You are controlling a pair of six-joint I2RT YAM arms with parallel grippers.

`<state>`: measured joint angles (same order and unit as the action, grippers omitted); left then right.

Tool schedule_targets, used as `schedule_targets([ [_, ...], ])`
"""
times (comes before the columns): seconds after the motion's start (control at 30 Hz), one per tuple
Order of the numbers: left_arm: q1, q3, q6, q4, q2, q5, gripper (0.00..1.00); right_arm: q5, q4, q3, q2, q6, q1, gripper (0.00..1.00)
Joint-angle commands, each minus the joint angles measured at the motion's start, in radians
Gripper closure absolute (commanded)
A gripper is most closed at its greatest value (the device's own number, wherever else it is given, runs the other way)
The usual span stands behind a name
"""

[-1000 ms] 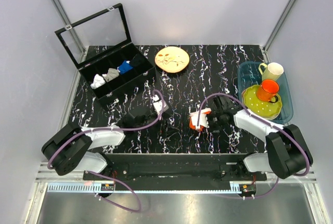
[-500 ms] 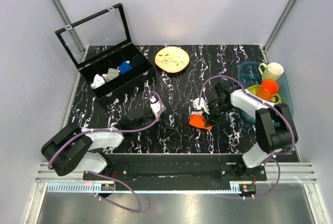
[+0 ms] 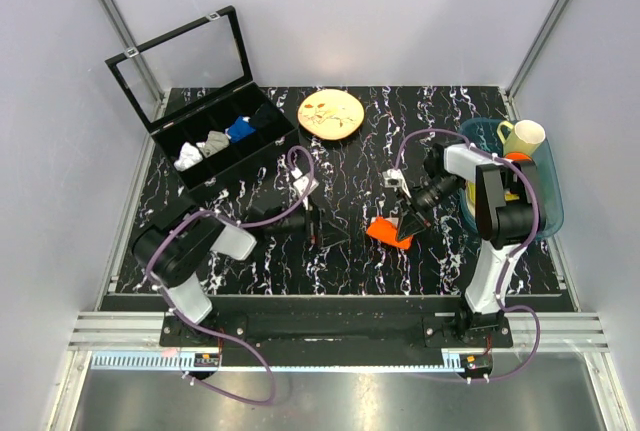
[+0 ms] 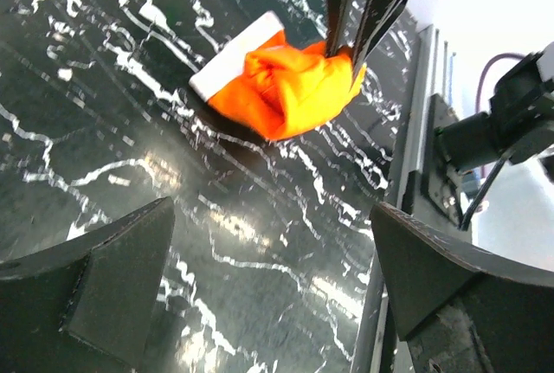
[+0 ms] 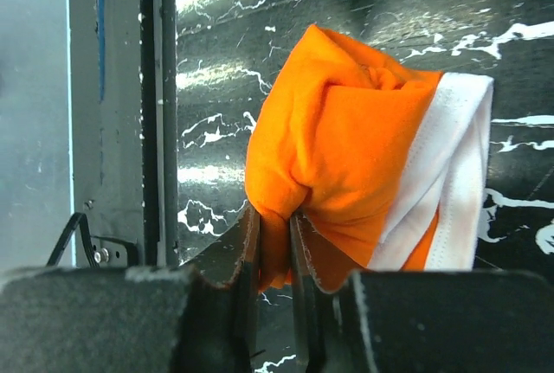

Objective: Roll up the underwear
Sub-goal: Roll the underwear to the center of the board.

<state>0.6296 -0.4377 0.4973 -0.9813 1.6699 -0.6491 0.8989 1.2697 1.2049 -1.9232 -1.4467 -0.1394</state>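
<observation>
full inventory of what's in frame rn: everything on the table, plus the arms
underwear: 1, orange with white band, bunched, table centre-right
organiser box: 1, black, lid open, back left
rolled garments: 4, white, grey, blue, black, in the box
plate: 1, cream, patterned, back centre
tub: 1, translucent blue, right edge
mug: 1, pale yellow, in the tub
cup: 1, orange, in the tub, mostly hidden by the right arm
dish: 1, yellow-green, in the tub
table: 1, black marbled
left gripper: 1, open, empty, left of the underwear
right gripper: 1, shut on the underwear
</observation>
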Motion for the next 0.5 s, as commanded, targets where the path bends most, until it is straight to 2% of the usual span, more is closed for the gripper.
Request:
schedule_targets([
  [0.0,0.004,-0.114,0.145,-0.198,0.089,-0.078,0.01,0.057,0.138,0.087,-0.056,0.017,0.026,0.85],
  [0.23,0.041,-0.3,0.08,-0.001,0.218,-0.054,0.01,-0.008,0.083,0.147,-0.103,0.179,0.054,0.85],
  [0.47,0.081,-0.449,0.012,0.22,0.32,-0.021,0.01,-0.112,-0.029,0.117,-0.108,0.305,0.067,0.86],
])
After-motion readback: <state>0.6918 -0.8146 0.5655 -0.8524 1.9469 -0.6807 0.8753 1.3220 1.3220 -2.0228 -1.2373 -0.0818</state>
